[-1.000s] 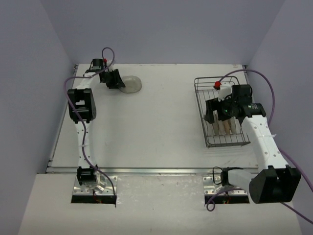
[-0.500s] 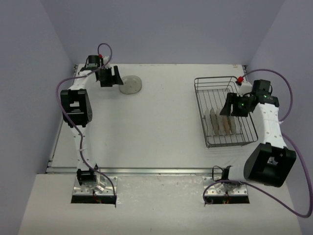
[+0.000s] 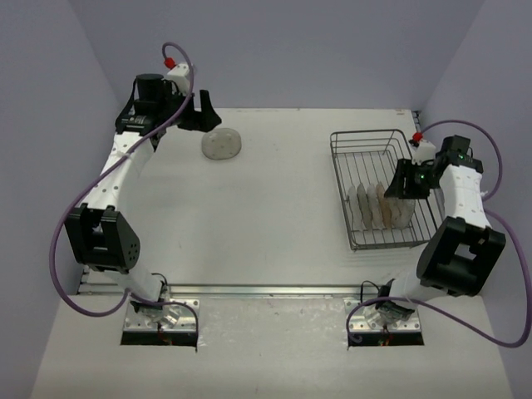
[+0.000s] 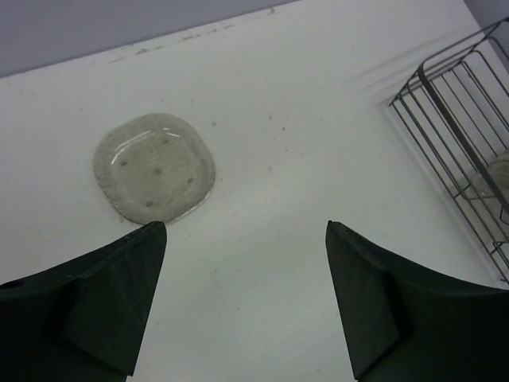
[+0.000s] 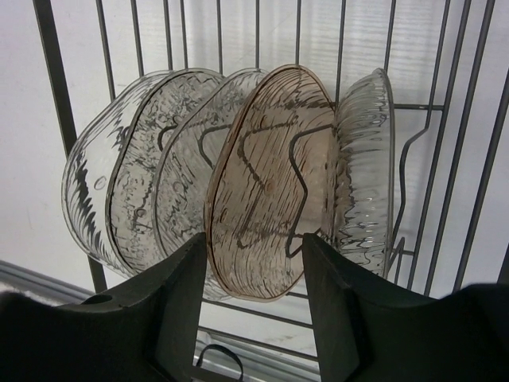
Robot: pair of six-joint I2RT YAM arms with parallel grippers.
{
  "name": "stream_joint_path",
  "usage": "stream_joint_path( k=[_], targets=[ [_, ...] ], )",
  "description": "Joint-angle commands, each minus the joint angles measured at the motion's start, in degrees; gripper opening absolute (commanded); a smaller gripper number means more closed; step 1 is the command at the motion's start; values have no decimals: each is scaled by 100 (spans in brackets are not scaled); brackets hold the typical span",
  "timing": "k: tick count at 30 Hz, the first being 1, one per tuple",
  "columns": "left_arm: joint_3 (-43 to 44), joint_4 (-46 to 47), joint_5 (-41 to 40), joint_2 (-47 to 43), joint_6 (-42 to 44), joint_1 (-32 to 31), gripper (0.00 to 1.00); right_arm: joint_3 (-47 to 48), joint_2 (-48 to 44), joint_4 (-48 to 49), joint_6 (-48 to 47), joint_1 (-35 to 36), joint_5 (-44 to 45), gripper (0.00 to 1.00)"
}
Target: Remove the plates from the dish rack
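Observation:
The silver wire dish rack stands at the right of the table. Several plates stand on edge in its near half. In the right wrist view a tan plate stands between clear ribbed plates, with another clear one on its right. My right gripper is open, its fingers either side of the tan plate's lower edge without touching it; it shows at the rack's right side. My left gripper is open and empty at the far left. A greyish clear plate lies flat on the table just beyond its left finger.
The rack's corner shows at the right edge of the left wrist view. Rack wires and upright tines surround the plates. Purple walls close in the table on the left, far and right sides.
My left gripper has drawn back and up from the plate lying on the table. My right gripper left the top of the plates, swung to the rack's right side and now faces the tan plate.

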Motion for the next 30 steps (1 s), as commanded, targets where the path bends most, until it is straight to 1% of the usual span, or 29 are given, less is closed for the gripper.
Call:
stream_joint_path(
  k=[1,7,11,13,16,18,21,25,30],
  targets=[
    [-500,-27,67,-187,102,-131,79,472,-69,-97,-288,-52,-185,51],
    [-589,3,53,-314,41,-267,80,1088,-392,-522,-427,-96,-416,53],
    [-546,32,9,-385,0,-387,80,1407,-427,-566,-498,-275,-120,54],
    [-525,32,-29,-435,7,-474,80,1538,-248,-647,-584,-497,-93,53],
    [-507,32,-90,-553,26,-534,80,1693,245,-842,-809,-967,-329,53],
    [-521,35,-154,-634,59,-587,81,1688,478,-935,-984,-1157,-436,53],
    [-618,108,-188,-798,77,-632,83,1602,732,-1174,-1295,-1237,-716,53],
    [-732,167,-196,-927,69,-678,85,1553,972,-1404,-1455,-1238,-1062,52],
    [-856,203,-201,-973,68,-694,86,1504,1081,-1681,-1605,-1229,-1532,52]
  ],
)
